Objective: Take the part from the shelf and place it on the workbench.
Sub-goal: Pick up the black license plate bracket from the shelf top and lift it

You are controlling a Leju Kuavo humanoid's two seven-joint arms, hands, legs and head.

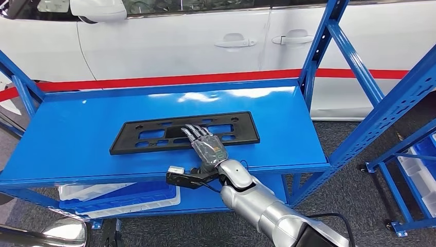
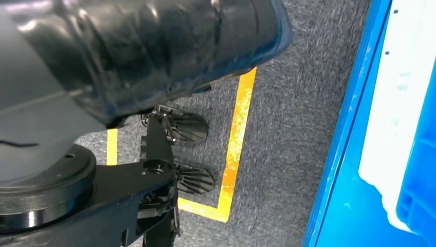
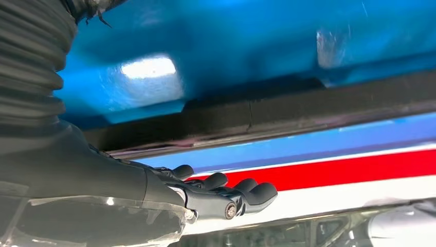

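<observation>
Reaching is the step in hand: the right hand (image 1: 207,145) lies palm down over the near long edge of the part (image 1: 185,132), a flat black rectangular frame with cut-outs, lying centre frame in the head view on the top board of the blue shelf (image 1: 77,139). Fingers are stretched forward, close together and fairly straight, resting on or just above the part; contact can't be confirmed. In the right wrist view the fingers (image 3: 241,193) look extended and only slightly bent, with nothing between them, so no grasp yet by my read. Next move, judged: curl the fingers over or under the near edge of the part, get the thumb against it, then lift it flat off the board; it's thin and wide, so it may tilt or slide if pinched off-centre. Placing on the workbench comes after that. Left hand: fingers can't be told, the left wrist view looks down at grey carpet (image 2: 288,128) with a yellow floor line (image 2: 234,149). Counts: one part, one shelf unit in front, one white car (image 1: 205,36) across the top of frame behind a red stripe (image 1: 154,80), at least one blue bin (image 1: 123,196) lower left under the top board.
</observation>
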